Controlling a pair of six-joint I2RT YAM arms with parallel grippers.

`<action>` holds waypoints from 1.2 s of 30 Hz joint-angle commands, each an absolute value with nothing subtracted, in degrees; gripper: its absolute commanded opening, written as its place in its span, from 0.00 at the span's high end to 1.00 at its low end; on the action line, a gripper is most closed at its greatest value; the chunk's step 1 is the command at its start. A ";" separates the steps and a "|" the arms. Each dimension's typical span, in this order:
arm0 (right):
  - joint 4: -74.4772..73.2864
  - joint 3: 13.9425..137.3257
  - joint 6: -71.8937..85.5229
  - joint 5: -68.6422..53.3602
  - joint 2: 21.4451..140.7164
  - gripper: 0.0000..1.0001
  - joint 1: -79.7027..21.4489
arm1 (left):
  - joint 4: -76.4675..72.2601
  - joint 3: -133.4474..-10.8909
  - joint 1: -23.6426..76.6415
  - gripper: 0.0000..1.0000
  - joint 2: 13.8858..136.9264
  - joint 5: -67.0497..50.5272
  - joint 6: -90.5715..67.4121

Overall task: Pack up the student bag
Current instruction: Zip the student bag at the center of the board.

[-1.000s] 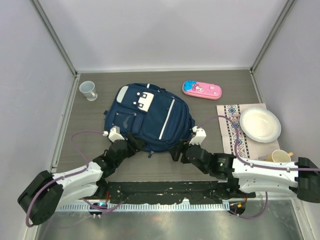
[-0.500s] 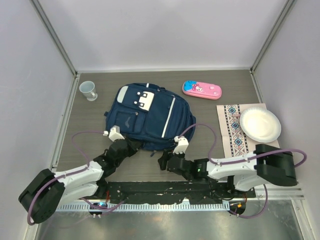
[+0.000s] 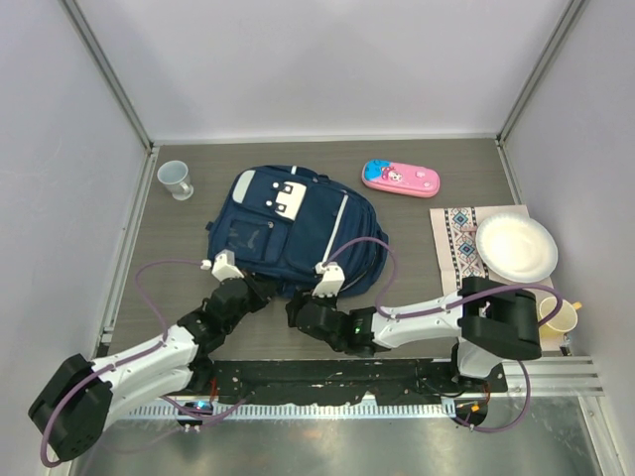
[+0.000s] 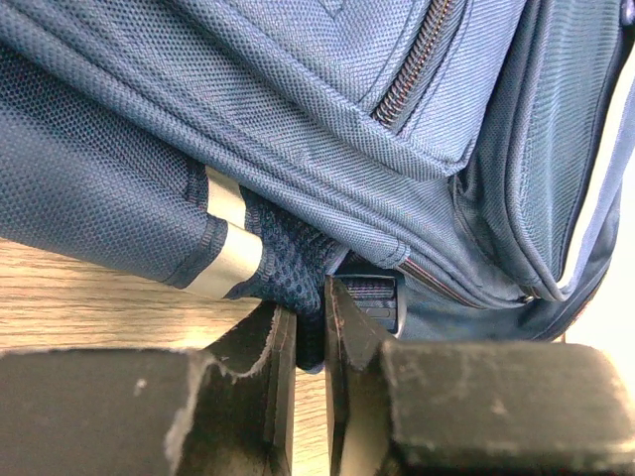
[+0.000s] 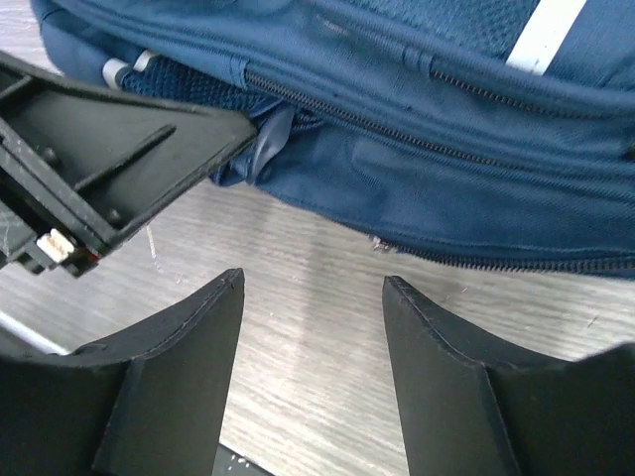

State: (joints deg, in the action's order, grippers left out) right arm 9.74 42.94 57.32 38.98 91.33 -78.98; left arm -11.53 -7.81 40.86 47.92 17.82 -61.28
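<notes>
Closed almost fully, the left gripper (image 4: 303, 317) is noted clamped on a fold of dark blue mesh at the near edge of the student bag (image 4: 417, 129). Only a thin slit is left between its fingers (image 4: 270, 347), and that slit is filled with fabric. A black buckle (image 4: 375, 302) is seen just beside the pinch, against the mesh. A pale band (image 4: 236, 256) is recorded on the bag's side panel, just left of the fingers. How deep the fold runs into the grip is hidden by the fingers themselves.

The right gripper (image 5: 313, 293) is found spread wide, nothing held. Bare wood-grain table (image 5: 317, 337) is seen through the gap. The bag's zipped lower edge lies just beyond the fingertips and is not touched. The left gripper's black body is seen at the upper left of that view, against the same edge.

From above, the bag (image 3: 298, 223) is seen laid flat mid-table, front pockets up, with both grippers set at its near edge, left (image 3: 260, 288) and right (image 3: 296, 311). Their fingertips are largely covered there by the wrist housings.

Farther out:
- a pink pencil case (image 3: 400, 178) is noted beyond the bag's right side, apart from it
- a cup (image 3: 176, 179) stands at far left
- a white plate (image 3: 516, 248) rests on a patterned mat (image 3: 458, 260) at right
- a second cup (image 3: 558, 315) is partly hidden behind the right arm
</notes>
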 commanded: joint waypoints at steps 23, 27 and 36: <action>-4.84 58.09 46.85 54.22 106.08 0.56 -78.49 | -11.87 -10.28 41.13 1.00 47.55 15.82 -58.45; -3.96 58.27 45.79 55.19 106.08 0.74 -78.05 | -11.78 -10.20 41.13 1.00 47.46 15.91 -58.53; -2.64 55.39 45.62 53.62 102.84 0.99 -78.05 | -12.22 -10.20 41.13 1.00 48.34 16.08 -58.27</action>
State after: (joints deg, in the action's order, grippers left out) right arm -5.45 56.14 45.95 50.59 106.61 -78.28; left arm -10.98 -8.14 40.86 48.47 17.37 -59.68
